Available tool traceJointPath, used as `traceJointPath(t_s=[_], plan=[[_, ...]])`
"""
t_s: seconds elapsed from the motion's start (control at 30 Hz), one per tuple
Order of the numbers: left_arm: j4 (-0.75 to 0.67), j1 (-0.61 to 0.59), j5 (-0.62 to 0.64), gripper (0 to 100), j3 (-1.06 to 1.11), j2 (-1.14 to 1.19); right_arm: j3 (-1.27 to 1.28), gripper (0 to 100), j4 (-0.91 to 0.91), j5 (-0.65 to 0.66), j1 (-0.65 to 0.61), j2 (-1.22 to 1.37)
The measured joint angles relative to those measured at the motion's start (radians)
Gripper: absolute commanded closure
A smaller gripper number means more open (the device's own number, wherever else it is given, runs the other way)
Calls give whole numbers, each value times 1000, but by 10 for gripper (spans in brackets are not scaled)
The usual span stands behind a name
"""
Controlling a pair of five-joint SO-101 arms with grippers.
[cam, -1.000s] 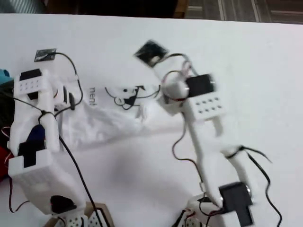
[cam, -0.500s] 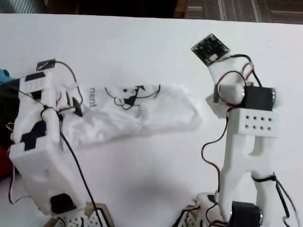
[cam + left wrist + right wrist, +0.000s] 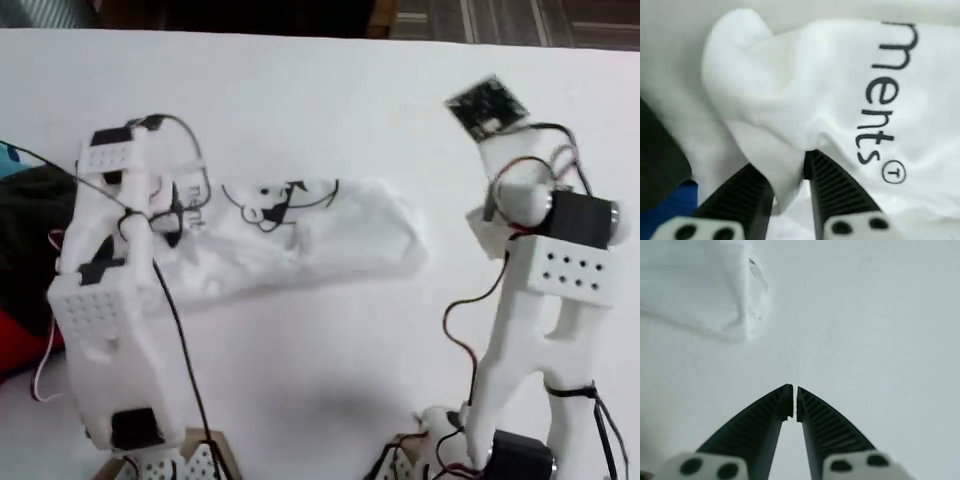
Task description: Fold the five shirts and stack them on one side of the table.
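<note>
Left hand (image 3: 787, 168) seemingly pinched on the white shirt (image 3: 330, 240); right hand (image 3: 794, 401) closed, empty, above the table (image 3: 300, 90).

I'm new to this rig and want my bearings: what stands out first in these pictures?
A white shirt with a cartoon print lies crumpled across the white table. The left claw pinches a fold at one end of it; the right claw is shut over bare table beside the other end.

White shirt (image 3: 320, 240): left end lies under the left arm (image 3: 100, 300), print partly covered. Dark and red cloth (image 3: 30, 220) cut off at the high view's edge; number of pieces unclear. A shirt fold partly hides the jaw tips of the left hand (image 3: 786, 165). Shirt runs off both wrist views.
</note>
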Motion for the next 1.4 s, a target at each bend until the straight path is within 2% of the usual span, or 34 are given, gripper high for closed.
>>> traceJointPath(t_s=[0.13,0.33,0.53,0.63,0.77,0.87,1.13,1.4], plan=[[71,0,-6,975,-84,28,190,976,-81,-2,66,0],[230,-21,-46,975,-256,41,557,976,-341,-3,161,-69],[252,-43,-48,975,-284,6,934,976,-626,-5,178,-212],[253,29,-54,975,-230,-92,1103,976,-773,-5,176,-264],[253,190,-54,975,-169,-247,1249,976,-936,-5,176,-310],[253,325,-54,975,-163,-348,1267,976,-973,-54,189,-328],[241,583,-54,975,-163,-413,1272,975,-1099,-358,365,-333],[137,733,-54,975,-163,-413,1272,975,-1106,-402,374,-333]])
